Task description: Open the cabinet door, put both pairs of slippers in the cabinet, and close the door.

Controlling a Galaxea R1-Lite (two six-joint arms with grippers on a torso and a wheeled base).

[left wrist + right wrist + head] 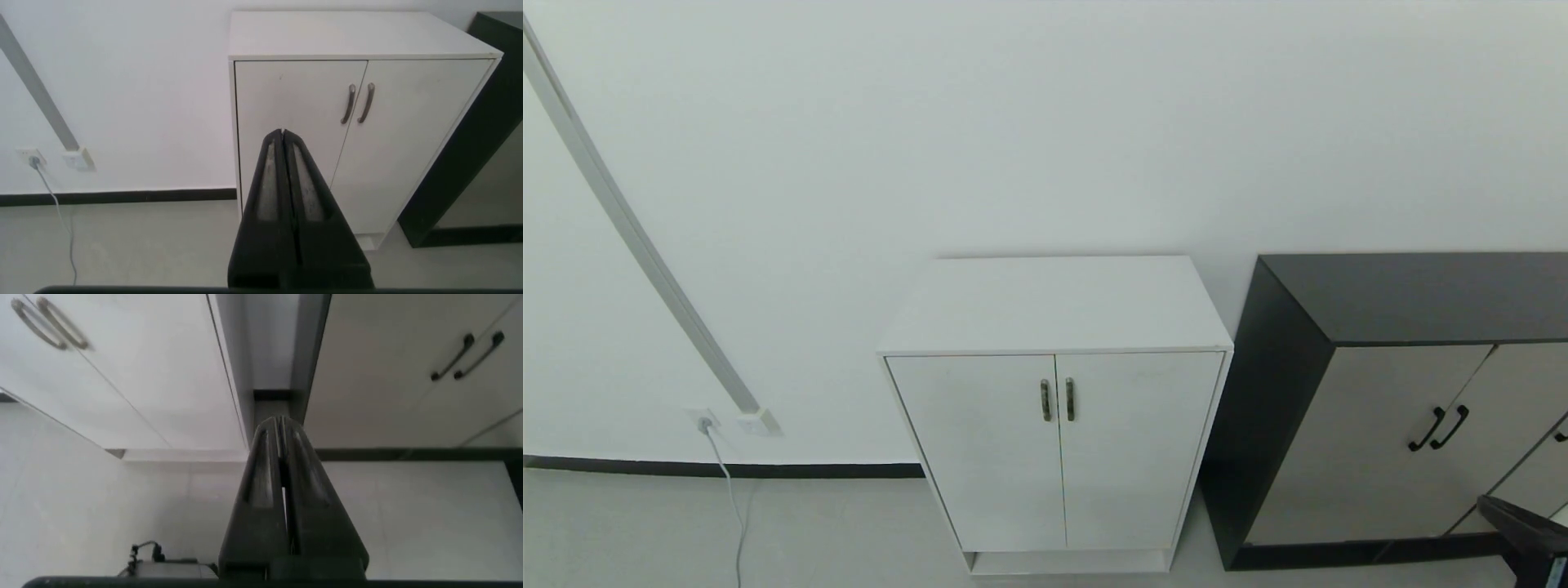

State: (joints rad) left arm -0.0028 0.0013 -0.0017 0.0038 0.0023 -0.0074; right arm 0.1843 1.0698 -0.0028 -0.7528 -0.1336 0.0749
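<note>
A white two-door cabinet (1058,408) stands against the wall with both doors closed. Two dark vertical handles (1058,399) sit side by side at the middle seam. The left wrist view faces the cabinet (359,122) and its handles (358,104) from a distance. My left gripper (283,135) is shut with nothing in it, held in front of the left door. My right gripper (282,423) is shut and empty, low near the floor before the gap between the white cabinet (122,367) and the dark one.
A black cabinet with grey doors (1396,408) stands right beside the white one. A wall socket with a grey cable (719,465) is at the left. A slanted cable duct (629,229) runs down the wall. Bare grey floor lies in front.
</note>
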